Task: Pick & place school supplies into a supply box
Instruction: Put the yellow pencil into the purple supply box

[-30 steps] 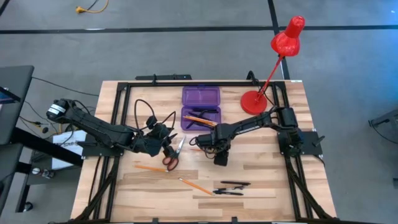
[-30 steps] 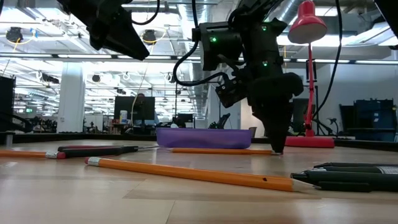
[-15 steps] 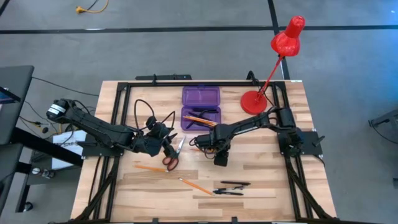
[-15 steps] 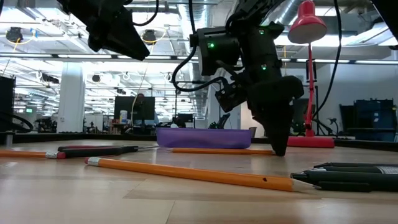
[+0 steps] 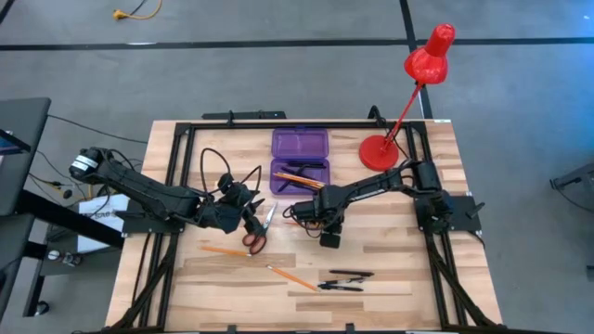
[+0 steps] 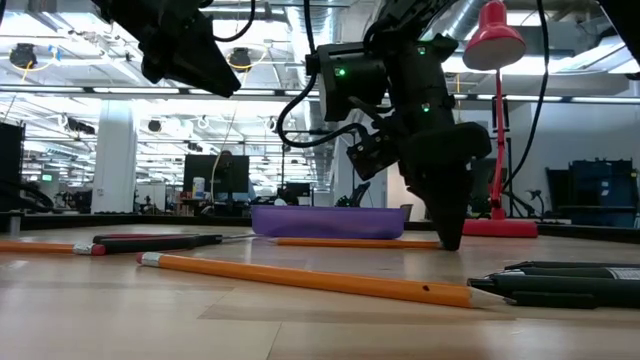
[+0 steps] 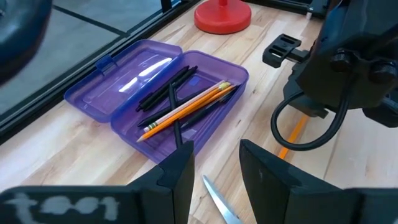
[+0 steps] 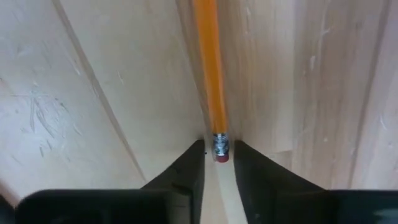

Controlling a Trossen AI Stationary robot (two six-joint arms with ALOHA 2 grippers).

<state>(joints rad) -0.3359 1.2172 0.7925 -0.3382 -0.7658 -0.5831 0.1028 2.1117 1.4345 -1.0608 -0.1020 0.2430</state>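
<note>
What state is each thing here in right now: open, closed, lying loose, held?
Box: lid open, pens and pencils inside.
Right tool: fingers either side of a pencil's eraser end, on the table.
Left tool: open, empty, above the scissors.
Scissors: lying loose.
Lamp: upright.

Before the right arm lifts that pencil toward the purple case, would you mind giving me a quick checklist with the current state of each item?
1. Right gripper down at the table, its fingers either side of the pencil's eraser end: ok.
2. Fingers firmly clamped on the pencil: cannot tell.
3. Supply box open, lid laid flat: ok.
4. Room left in the box beside the pencils and pens already in it: ok.
5. Left gripper out of the way, hovering over the scissors beside the box: ok.
6. Red lamp outside the path to the box: ok.
</note>
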